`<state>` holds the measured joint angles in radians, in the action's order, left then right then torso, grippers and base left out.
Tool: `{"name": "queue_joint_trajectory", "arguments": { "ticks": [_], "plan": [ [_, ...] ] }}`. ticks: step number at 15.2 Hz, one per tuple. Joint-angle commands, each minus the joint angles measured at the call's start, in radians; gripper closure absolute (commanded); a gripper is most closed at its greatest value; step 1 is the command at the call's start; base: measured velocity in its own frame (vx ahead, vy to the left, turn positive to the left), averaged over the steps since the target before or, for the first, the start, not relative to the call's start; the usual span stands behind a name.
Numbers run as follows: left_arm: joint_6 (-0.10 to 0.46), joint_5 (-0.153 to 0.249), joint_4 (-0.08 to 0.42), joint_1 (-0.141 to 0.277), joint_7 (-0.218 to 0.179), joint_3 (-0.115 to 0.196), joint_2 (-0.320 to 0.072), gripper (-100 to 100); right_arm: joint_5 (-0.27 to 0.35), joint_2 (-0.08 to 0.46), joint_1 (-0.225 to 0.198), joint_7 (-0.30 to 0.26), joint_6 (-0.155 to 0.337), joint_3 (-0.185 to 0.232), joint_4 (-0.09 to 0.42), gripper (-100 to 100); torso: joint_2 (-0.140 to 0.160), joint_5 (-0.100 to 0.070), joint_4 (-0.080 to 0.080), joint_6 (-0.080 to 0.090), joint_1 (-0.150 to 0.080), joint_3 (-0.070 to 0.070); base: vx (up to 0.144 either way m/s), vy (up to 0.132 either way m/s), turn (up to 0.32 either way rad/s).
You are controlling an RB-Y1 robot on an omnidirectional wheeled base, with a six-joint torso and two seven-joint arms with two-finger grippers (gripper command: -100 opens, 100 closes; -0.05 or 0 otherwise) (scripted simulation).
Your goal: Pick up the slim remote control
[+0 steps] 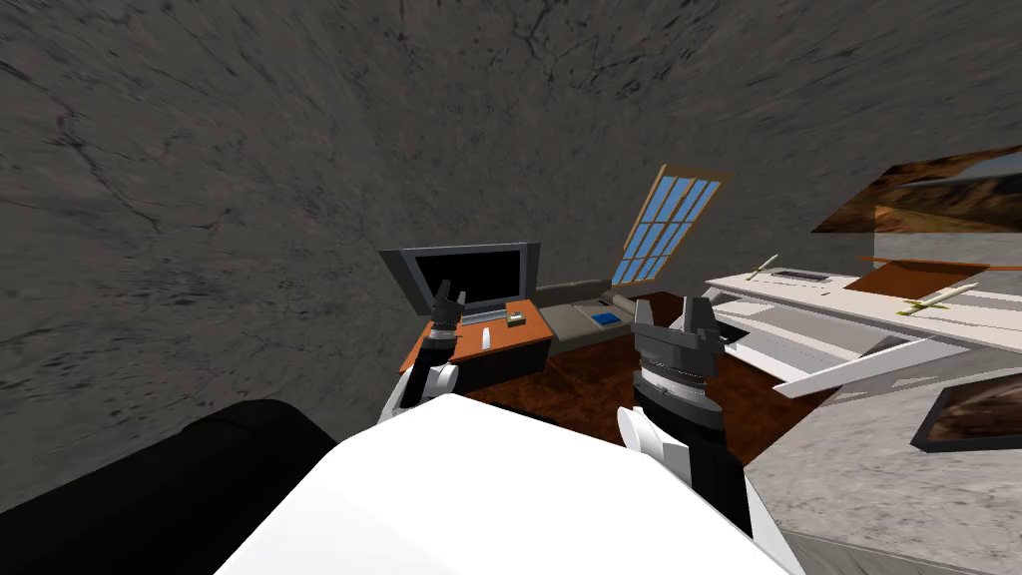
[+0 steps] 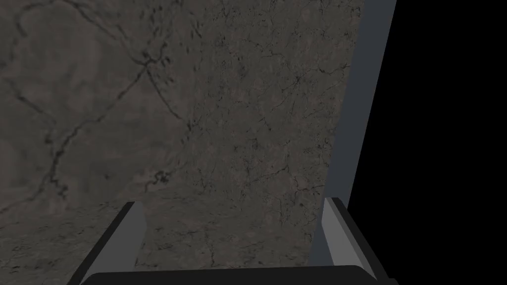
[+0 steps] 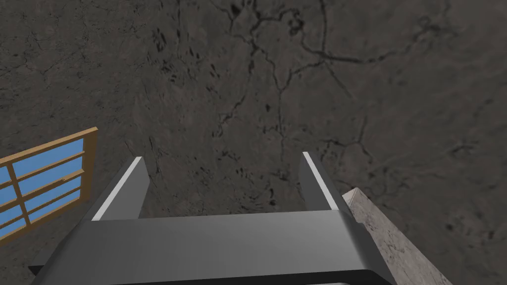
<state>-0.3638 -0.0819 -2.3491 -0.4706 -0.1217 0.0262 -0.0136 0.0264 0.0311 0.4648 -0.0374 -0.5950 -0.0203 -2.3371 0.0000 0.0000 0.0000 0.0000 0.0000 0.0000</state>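
A slim white remote (image 1: 486,339) lies on the orange-brown table (image 1: 519,341), in front of the flat TV (image 1: 469,278). My left gripper (image 1: 449,295) is raised over the table's near-left part, just left of the remote and apart from it. Its fingers (image 2: 134,225) stand wide open with nothing between them, pointing at the dark wall beside the TV's grey frame (image 2: 354,114). My right gripper (image 1: 674,311) is held up to the right of the table, open (image 3: 223,185) and holding nothing.
A small green and brown box (image 1: 516,318) sits on the table right of the remote. A grey couch (image 1: 579,319) with a blue item lies behind it. White shelving (image 1: 848,309) stands to the right, and a black seat (image 1: 150,489) lies near left.
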Motion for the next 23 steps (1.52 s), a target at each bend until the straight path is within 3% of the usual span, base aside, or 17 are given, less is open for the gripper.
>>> {"name": "queue_joint_trajectory", "arguments": {
  "ticks": [1,4,5,6,11,12,13,14,15,16,17,18,20,21,22,23],
  "plan": [
    [0.015,0.007,0.01,0.003,0.013,0.004,-0.028,-100,0.0,0.0,0.0,0.0,0.0,0.0,0.0,0,0.0,0.0,0.0,0.0,0.0,0.0,-0.003,0.001,-0.065],
    [0.073,0.033,0.049,0.013,0.064,0.02,-0.084,-100,0.0,0.0,0.0,0.0,0.0,0.0,0.0,0,0.001,0.0,0.0,0.0,0.001,0.0,-0.017,0.019,-0.179],
    [0.073,0.033,0.049,0.013,0.064,0.02,-0.084,-100,0.0,0.0,0.0,0.0,0.0,0.0,0.0,0,0.001,0.0,0.0,0.001,0.002,0.001,-0.021,0.028,-0.168],
    [0.101,0.046,0.067,0.018,0.088,0.028,-0.099,-100,0.0,0.0,0.0,0.0,0.0,0.0,0.0,0,0.001,0.001,0.0,0.0,0.002,0.001,-0.018,0.027,-0.166],
    [0.168,0.076,0.11,0.029,0.147,0.046,-0.124,-100,0.0,0.0,0.0,0.0,0.0,0.0,0.0,0,0.001,0.0,0.0,0.001,0.002,0.0,-0.016,0.02,-0.162],
    [0.206,0.093,0.135,0.036,0.181,0.057,-0.135,-100,0.0,0.0,0.0,0.0,0.0,0.0,0.0,0,0.001,0.0,0.0,0.0,0.002,0.0,-0.019,0.023,-0.204],
    [0.206,0.093,0.135,0.036,0.181,0.057,-0.135,-100,0.0,0.0,0.0,0.0,0.0,0.0,0.0,0,0.001,0.0,0.0,0.001,0.002,0.001,-0.02,0.022,-0.167],
    [0.244,0.111,0.161,0.043,0.218,0.068,-0.146,-100,0.0,0.0,0.0,0.0,0.0,0.0,0.0,0,0.001,0.001,0.0,0.0,0.002,0.001,-0.02,0.028,-0.222],
    [0.248,0.111,0.161,0.043,0.218,0.068,-0.146,-100,0.0,0.0,0.0,0.0,0.0,0.0,0.0,0,0.001,0.001,0.0,0.001,0.002,0.001,-0.023,0.03,-0.208],
    [0.277,0.131,0.188,0.05,0.255,0.08,-0.156,-100,0.0,0.0,0.0,0.0,0.0,0.0,0.0,0,0.001,0.001,0.0,0.001,0.003,0.001,-0.025,0.027,-0.246],
    [0.291,0.131,0.188,0.05,0.256,0.08,-0.156,-100,0.0,0.0,0.0,0.0,0.0,0.0,0.0,0,0.001,0.001,0.0,0.001,0.003,0.001,-0.022,0.028,-0.217],
    [0.317,0.151,0.217,0.057,0.294,0.093,-0.167,-100,0.0,0.0,0.0,0.0,0.0,0.0,0.0,0,0.001,0.001,0.0,0.0,0.003,0.001,-0.02,0.03,-0.274],
    [0.337,0.151,0.217,0.057,0.297,0.093,-0.167,-100,0.0,0.0,0.0,0.0,0.0,0.0,0.0,0,0.001,0.001,0.0,0.0,0.003,0.001,-0.018,0.026,-0.142],
    [0.371,0.172,0.247,0.065,0.337,0.106,-0.177,-100,0.0,0.0,0.0,0.0,0.0,0.0,0.0,0,0.001,0.001,0.0,0.0,0.003,0.0,-0.014,0.016,-0.177],
    [0.385,0.172,0.247,0.065,0.339,0.106,-0.177,-100,0.0,0.0,0.0,0.0,0.0,0.0,0.0,0,0.001,0.001,0.0,0.001,0.002,0.0,-0.015,0.02,-0.202],
    [0.41,0.193,0.279,0.073,0.369,0.12,-0.188,-100,0.0,0.0,0.0,0.0,0.0,0.0,0.0,0,0.0,0.001,0.0,0.0,0.002,0.0,-0.019,0.025,-0.277]
  ]
}}
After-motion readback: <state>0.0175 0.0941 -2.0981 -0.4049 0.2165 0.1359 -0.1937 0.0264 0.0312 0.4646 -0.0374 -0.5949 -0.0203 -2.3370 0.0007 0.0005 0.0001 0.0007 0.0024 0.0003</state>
